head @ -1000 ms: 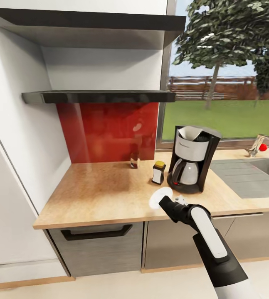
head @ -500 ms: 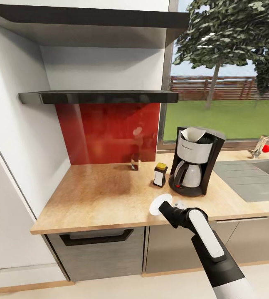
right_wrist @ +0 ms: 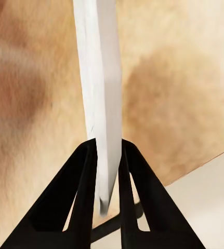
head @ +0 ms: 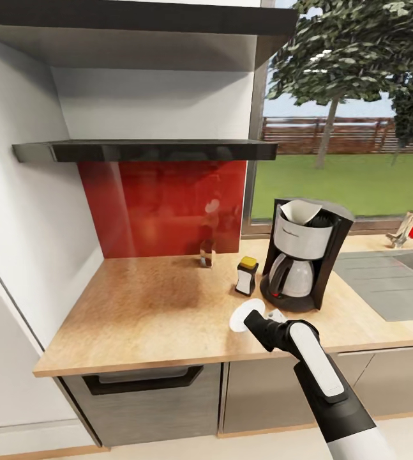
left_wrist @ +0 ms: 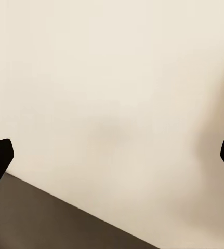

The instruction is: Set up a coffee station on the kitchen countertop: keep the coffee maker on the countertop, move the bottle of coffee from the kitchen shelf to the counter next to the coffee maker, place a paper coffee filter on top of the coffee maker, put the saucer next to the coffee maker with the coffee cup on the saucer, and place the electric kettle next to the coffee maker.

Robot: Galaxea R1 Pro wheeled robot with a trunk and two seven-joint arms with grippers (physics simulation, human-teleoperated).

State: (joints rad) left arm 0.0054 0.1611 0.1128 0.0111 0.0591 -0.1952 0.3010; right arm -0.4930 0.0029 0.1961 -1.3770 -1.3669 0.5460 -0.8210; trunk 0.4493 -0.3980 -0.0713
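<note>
The black and silver coffee maker (head: 302,255) stands on the kitchen countertop (head: 149,313) with the white paper coffee filter (head: 299,211) on its top. Close to its left stands the bottle of coffee (head: 246,275), dark with a yellow lid. My right gripper (head: 252,317) is shut on the rim of the white saucer (head: 244,315), holding it tilted over the counter's front, just before the coffee maker. In the right wrist view the saucer (right_wrist: 99,93) is seen edge-on between the pinching fingers (right_wrist: 86,171). My left gripper (left_wrist: 112,155) is open over pale floor. The coffee cup and electric kettle are out of view.
A small glass (head: 207,254) stands at the red backsplash. A dark shelf (head: 149,151) hangs over the counter's left half. The steel sink (head: 391,278) and faucet (head: 405,230) lie to the right. Grey cabinet fronts (head: 142,396) run below the counter edge.
The camera has moved, shifting the whole picture slightly. My right gripper still holds the saucer at much the same spot before the coffee maker.
</note>
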